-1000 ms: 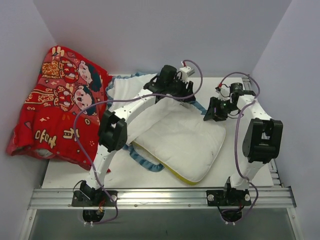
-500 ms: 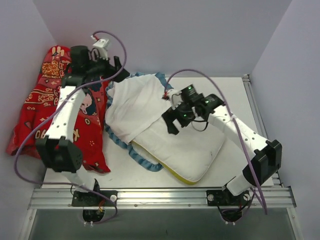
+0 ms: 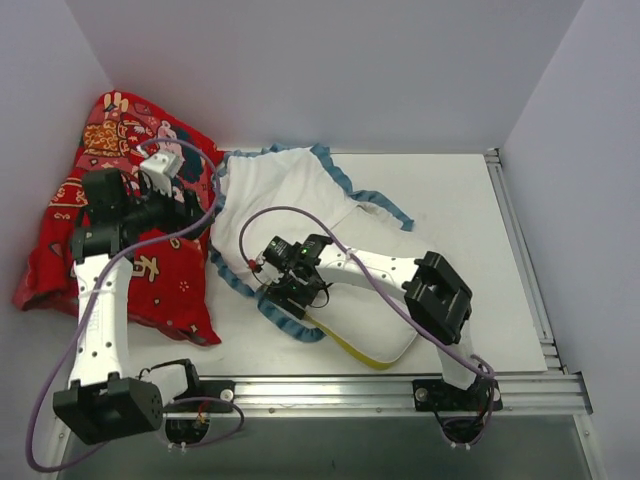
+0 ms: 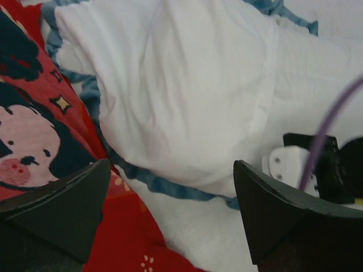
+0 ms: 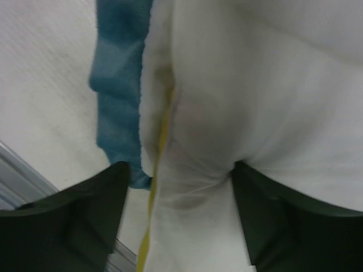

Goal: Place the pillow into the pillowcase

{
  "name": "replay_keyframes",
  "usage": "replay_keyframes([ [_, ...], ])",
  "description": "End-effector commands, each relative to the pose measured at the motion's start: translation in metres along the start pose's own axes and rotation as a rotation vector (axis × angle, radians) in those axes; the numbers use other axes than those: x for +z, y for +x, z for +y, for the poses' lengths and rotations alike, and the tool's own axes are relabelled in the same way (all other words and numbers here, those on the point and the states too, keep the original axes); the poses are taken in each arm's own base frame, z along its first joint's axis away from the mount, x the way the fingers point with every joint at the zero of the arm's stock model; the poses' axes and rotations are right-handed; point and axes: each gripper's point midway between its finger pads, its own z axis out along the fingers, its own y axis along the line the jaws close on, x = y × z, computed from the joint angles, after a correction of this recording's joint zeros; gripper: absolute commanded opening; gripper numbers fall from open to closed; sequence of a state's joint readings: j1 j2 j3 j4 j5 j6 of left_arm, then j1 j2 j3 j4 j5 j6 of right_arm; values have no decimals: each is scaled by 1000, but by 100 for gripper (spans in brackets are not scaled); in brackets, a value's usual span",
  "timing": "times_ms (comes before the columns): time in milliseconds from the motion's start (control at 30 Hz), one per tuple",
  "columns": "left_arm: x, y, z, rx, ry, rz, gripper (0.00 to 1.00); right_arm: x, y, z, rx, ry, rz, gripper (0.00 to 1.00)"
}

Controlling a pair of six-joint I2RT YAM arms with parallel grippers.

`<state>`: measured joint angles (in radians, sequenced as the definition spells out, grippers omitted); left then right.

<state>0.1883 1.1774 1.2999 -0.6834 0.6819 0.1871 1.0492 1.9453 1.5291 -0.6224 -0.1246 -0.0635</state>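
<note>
Since the earlier frame, the left arm has been drawn back toward the near left and the right arm has been brought from the middle of the pillow to its near-left edge. The left pincer [image 4: 172,164] is held above the edge where the red cloth with cartoon figures [image 3: 150,290] meets the large white fabric pillowcase with blue ruffled trim [image 3: 270,200]; its jaws are spread wide and nothing is gripped between them. The right pincer [image 5: 180,167] is lowered at the near-left edge of the plain white soft pillow with thin yellow piping [image 3: 370,322]. Its jaws are also spread wide, and the piped edge of the pillow is seen between them, with the blue ruffle [image 5: 119,85] just beside it on the white table [image 3: 470,220]. The pillow is laid flat in the middle of the table, toward the near edge. Its far-left part is met by the pillowcase, which is spread behind it with the white side up; whether this part is already inside the pillowcase cannot be told. The red cloth is heaped at the far left, touching the pillowcase.
</note>
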Motion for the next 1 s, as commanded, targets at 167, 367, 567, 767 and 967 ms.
replay_keyframes([
  [167,-49,116,-63,480,274,184,95,-24,-16,-66,247,-59,-93,0],
  [367,-44,204,-101,912,510,280,97,-44,-24,-48,208,-212,-162,0],
  [567,19,220,-137,1226,508,191,97,-43,-19,-41,222,-255,-154,0],
  [767,74,222,-167,1345,512,136,97,-49,-20,-37,233,-282,-165,0],
  [967,112,244,-171,1415,558,166,96,-55,-15,-34,233,-302,-173,0],
])
